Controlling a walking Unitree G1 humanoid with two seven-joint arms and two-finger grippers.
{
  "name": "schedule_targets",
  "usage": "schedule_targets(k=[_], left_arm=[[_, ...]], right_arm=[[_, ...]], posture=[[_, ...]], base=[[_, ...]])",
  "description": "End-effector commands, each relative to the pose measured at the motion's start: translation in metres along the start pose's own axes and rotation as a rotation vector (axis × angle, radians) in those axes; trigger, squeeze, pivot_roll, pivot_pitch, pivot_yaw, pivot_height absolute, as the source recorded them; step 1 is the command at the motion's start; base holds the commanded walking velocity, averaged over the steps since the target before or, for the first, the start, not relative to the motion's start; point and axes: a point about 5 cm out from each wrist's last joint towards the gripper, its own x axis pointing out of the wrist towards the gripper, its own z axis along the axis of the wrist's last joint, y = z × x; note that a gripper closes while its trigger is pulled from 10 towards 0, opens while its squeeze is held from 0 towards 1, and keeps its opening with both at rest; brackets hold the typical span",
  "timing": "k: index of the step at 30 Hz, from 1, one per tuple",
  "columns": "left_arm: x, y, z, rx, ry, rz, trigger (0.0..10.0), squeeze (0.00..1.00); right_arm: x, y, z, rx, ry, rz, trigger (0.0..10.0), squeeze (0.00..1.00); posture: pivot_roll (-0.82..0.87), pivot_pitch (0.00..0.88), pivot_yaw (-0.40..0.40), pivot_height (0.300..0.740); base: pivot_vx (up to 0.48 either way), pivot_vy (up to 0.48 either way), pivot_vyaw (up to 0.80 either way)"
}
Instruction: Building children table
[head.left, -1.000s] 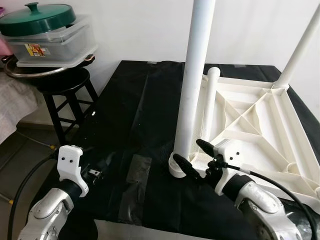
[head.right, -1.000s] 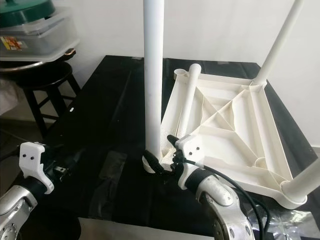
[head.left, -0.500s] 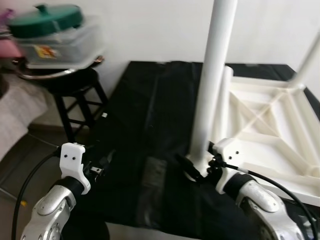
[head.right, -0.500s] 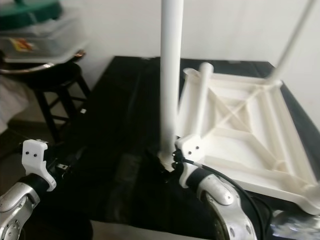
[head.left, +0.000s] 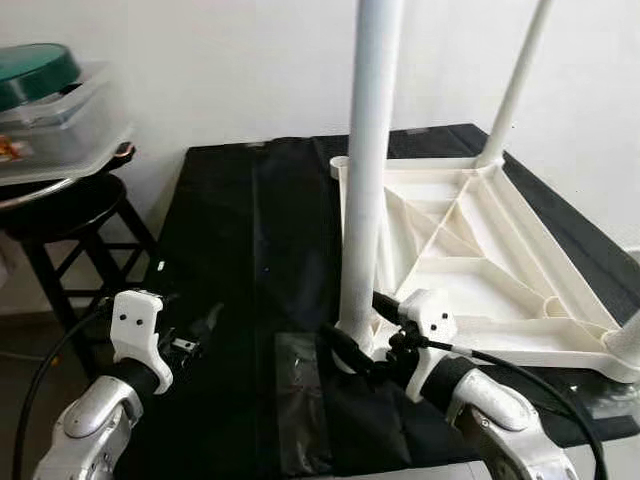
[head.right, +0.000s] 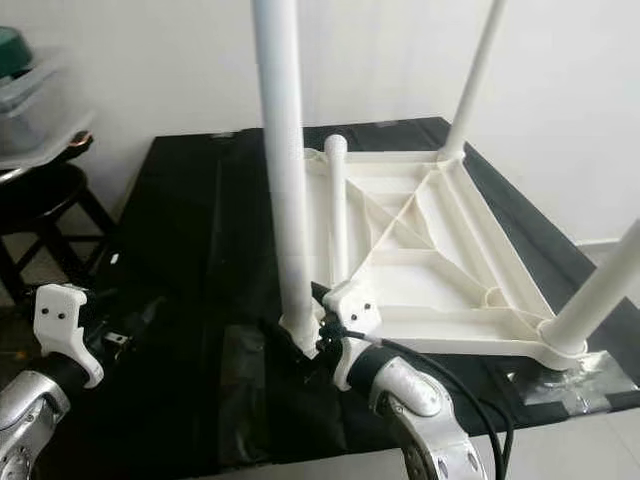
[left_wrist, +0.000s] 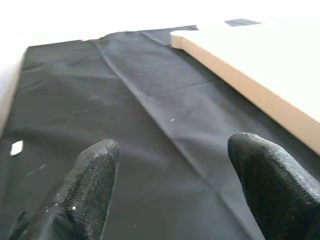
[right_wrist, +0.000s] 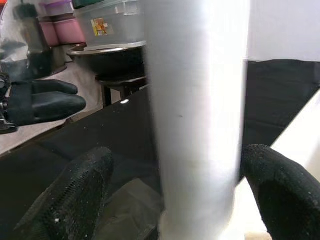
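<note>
- The white plastic table top (head.left: 470, 240) lies upside down on a black sheet (head.left: 250, 260), ribbed underside facing up.
- Three legs stand upright in its corner sockets: the near-left leg (head.left: 368, 160), a far leg (head.left: 515, 85) at the back right corner, and a near-right leg (head.right: 600, 290).
- A loose leg (head.right: 337, 210) lies on the underside, just behind the near-left leg, its rounded end pointing toward the empty far-left socket.
- The right gripper (head.left: 362, 325) is at the base of the near-left leg, one black finger on each side of it. In the right wrist view the fingers (right_wrist: 75, 192) straddle the tube with a small gap on each side; whether they touch it cannot be told.
- The left gripper (left_wrist: 170, 185) hovers above the black sheet, well apart from the table top, fingers spread wide with nothing between them.
- A patch of clear tape (head.left: 300, 360) sits on the sheet near the right gripper.
- To the robot's left, a dark stool (head.left: 60, 215) carries a metal bowl, a clear plastic box (head.left: 55, 135) and a green lid (head.left: 35, 72).
</note>
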Motion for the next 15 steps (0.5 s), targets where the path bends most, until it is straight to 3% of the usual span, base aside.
schedule_targets(k=[1, 15], left_arm=[[-0.0008, 0.0009, -0.0023, -0.003, 0.002, -0.002, 10.0, 0.0], [-0.0029, -0.0009, -0.0015, -0.003, -0.015, -0.005, 10.0, 0.0]], right_arm=[[0.0007, 0.004, -0.0017, 0.017, 0.001, 0.043, 10.0, 0.0], [-0.0026, -0.0033, 0.0069, 0.025, 0.0, 0.175, 10.0, 0.0]], posture=[[-0.04, 0.037, 0.036, 0.74], [-0.03, 0.039, 0.031, 0.74]], base=[[0.0, 0.0, -0.8], [0.0, 0.0, -0.8]])
